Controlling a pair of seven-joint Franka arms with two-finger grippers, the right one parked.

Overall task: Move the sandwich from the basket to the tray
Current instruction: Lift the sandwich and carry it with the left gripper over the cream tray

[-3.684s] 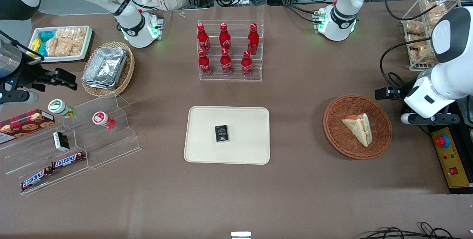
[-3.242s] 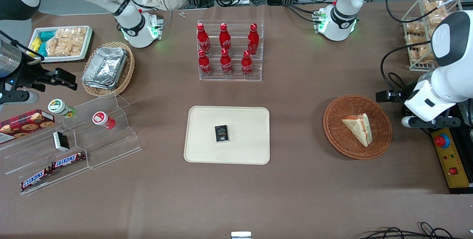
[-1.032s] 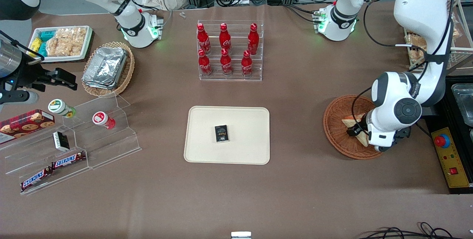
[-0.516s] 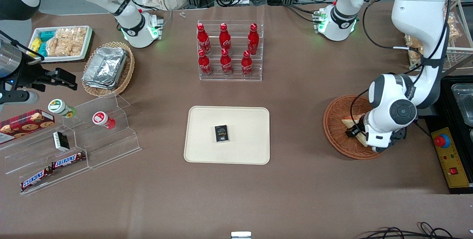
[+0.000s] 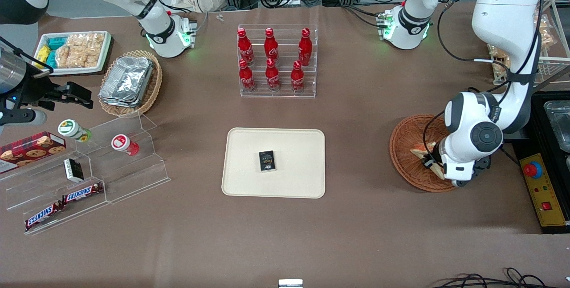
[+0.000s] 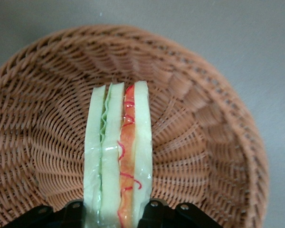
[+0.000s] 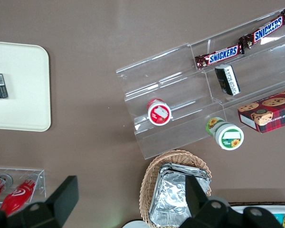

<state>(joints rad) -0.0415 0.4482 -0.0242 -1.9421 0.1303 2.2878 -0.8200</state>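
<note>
Since half a second ago my left arm has barely shifted: the wrist sits a touch nearer the front camera over the basket [image 5: 407, 156], and everything else on the bench [image 5: 356, 234] is where it was. Compared with a few seconds back it's a big change though, the arm was parked off by the bench edge then and now it's right down in the basket.

My end effector [image 6: 112, 211] is at the sandwich [image 6: 118, 156], which is still in the reddish-brown wicker basket toward the working arm's end of the bench. In the wrist view the wedge stands on edge with the filling facing the camera: pale bread on both outer faces, green lettuce and red-pink filling between. One black finger [image 6: 73, 209] sits against one bread face and its partner against the other, so it's narrowed to about the sandwich's thickness and touching both sides. I can't tell if it's actually squeezing yet. From the front, the wrist covers only part of the sandwich, a good part shows on both sides of the finger.

The cream tray [image 5: 294, 145] is mid-bench, well apart from the basket, with a small black packet [image 5: 267, 161] lying flat on it. Farther from the front camera than the tray there's an acrylic rack of red cola bottles [image 5: 271, 61]. Toward the parked arm's end: a tan basket of foil containers [image 5: 129, 81], a white tray of snack packets [image 5: 73, 52] and a clear stepped stand with Snickers bars [image 5: 64, 203].
</note>
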